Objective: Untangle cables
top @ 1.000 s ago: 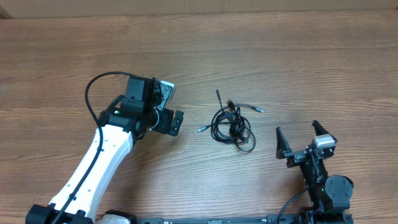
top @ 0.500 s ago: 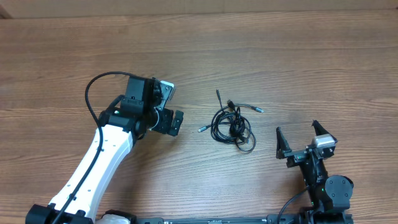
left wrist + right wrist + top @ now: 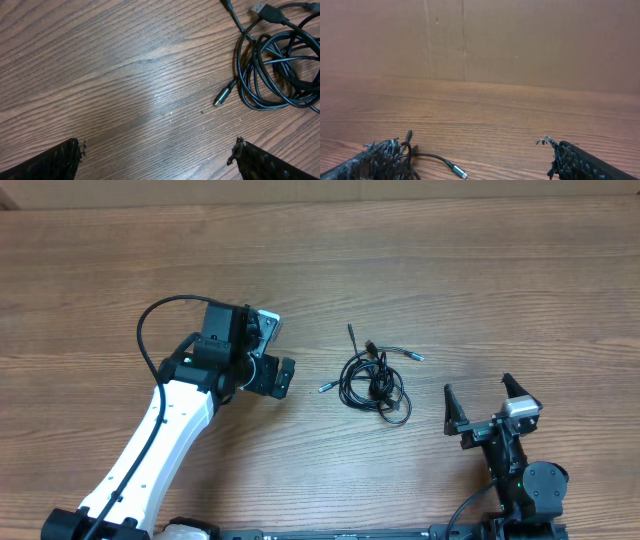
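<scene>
Cables (image 3: 373, 380) in 1 loose knot on worktop (image 3: 450, 260). Left gripper (image 3: 278, 350) near knot's left side, jaws apart, empty. Right gripper (image 3: 480, 402) near knot's right side, jaws apart, empty. Cords look light, limp, snag-prone. Best hold: stray silver-tipped plug (image 3: 223, 95), not the loops.

Overhead, a fixed camera looked straight down on the brown wood-grain surface (image 3: 450, 260). The left wrist camera faced down at close range; the right looked low across it. All shared the tangled thin black cables (image 3: 373, 380).
</scene>
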You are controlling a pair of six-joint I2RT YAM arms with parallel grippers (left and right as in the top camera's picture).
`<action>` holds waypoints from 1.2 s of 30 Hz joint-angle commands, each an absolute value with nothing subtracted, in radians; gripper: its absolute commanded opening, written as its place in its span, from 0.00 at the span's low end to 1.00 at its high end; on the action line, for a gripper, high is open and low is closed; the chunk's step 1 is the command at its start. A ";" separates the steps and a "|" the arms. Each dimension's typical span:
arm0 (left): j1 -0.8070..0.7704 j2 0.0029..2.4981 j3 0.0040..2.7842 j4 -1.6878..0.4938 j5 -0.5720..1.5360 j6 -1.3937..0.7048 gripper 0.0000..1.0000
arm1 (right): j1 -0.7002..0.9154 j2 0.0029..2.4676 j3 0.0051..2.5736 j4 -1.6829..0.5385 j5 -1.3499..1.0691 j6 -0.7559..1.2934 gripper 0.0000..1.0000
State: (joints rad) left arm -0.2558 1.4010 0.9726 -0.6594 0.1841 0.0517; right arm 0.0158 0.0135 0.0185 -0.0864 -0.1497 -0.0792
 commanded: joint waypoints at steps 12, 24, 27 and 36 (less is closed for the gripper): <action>-0.257 1.406 0.996 -0.670 0.200 0.057 0.99 | 0.023 0.003 0.013 -0.081 -0.144 -0.075 1.00; -0.258 1.408 0.996 -0.676 0.200 0.056 1.00 | 0.023 0.003 0.013 -0.081 -0.144 -0.075 1.00; -0.258 1.422 0.996 -0.672 0.201 0.047 1.00 | 0.023 0.003 0.013 -0.081 -0.144 -0.075 1.00; -0.327 1.528 1.013 -0.611 0.211 0.038 1.00 | 0.023 0.003 0.013 -0.081 -0.144 -0.075 1.00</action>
